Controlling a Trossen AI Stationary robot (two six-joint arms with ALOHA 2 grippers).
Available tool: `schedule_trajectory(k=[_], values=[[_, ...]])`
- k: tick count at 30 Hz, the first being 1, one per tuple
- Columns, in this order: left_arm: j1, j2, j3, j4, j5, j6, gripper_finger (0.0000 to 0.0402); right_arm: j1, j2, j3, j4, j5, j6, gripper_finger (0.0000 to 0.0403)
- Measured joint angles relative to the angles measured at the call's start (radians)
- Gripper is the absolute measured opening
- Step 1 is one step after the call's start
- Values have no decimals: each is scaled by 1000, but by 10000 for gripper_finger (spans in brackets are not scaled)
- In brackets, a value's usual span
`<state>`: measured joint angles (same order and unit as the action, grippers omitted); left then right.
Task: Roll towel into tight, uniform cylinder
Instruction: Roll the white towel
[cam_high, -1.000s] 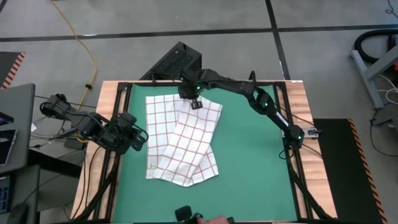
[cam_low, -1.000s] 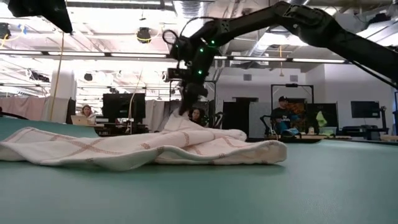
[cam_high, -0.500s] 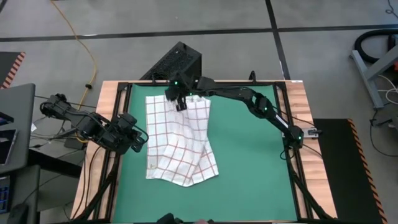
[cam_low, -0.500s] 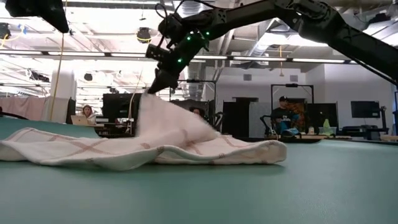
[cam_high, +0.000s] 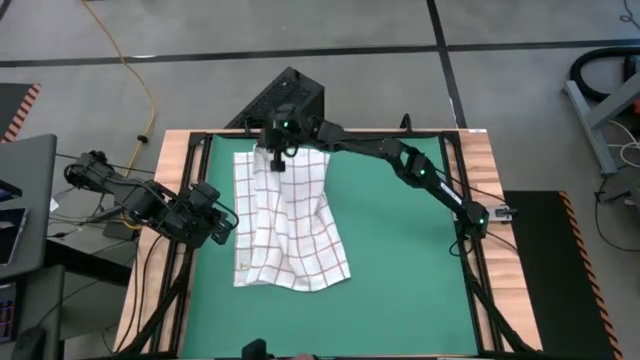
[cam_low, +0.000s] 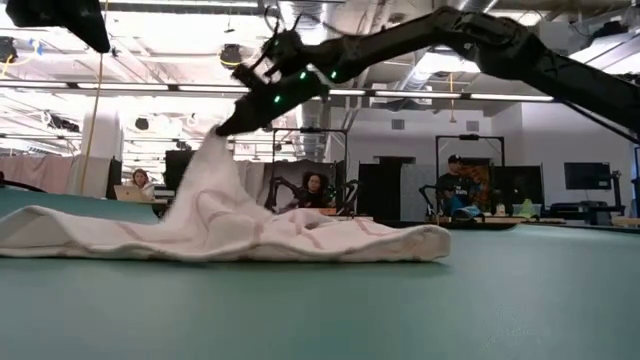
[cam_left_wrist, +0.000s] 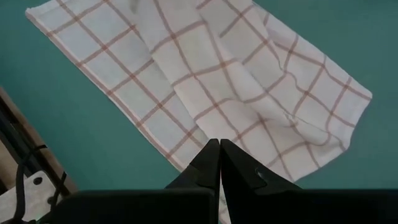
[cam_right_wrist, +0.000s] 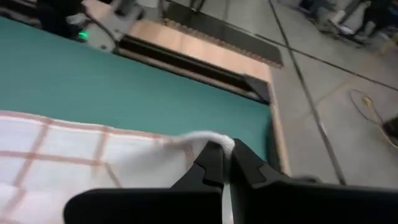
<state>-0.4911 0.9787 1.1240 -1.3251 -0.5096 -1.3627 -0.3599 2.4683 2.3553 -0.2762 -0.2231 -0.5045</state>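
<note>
Low view puts us right at mat level: the green mat fills the foreground, and behind it the towel lies in a rumpled heap, one corner pulled up into a peak by the right gripper, whose jaws are pinched on the cloth. Beyond the table sit people at desks and dark monitors, which no other view shows. High view gives the layout instead: the towel spreads over the left half of the mat, its near edge wavy, its far edge lifted at the right gripper close to the mat's far rim. The left gripper hangs just beside the towel's left edge, over the mat's border. Left wrist view shows those fingers pressed together, holding nothing, with the red grid and folds of the towel beneath. Right wrist view shows a bunched white corner clamped between the jaws. No readable writing anywhere
</note>
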Motion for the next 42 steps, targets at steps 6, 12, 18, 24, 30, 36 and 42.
schedule_trajectory(k=[6,12,18,24,30,36,42], values=[[0,0,0,0,17,-32,0,16,43,2,150,-7,7,15],[0,3,0,-1,25,-54,0,-9,70,2,297,-9,117,15],[11,3,0,3,-10,-63,0,-25,93,0,310,-16,175,46],[36,3,0,8,-22,-61,0,-23,91,1,281,-15,175,134],[56,3,0,7,-59,-56,0,-23,89,1,282,23,175,222],[99,4,-20,25,-148,-49,0,-35,21,0,248,40,135,254],[168,3,-62,125,-187,5,0,-60,-8,0,200,12,194,255]])
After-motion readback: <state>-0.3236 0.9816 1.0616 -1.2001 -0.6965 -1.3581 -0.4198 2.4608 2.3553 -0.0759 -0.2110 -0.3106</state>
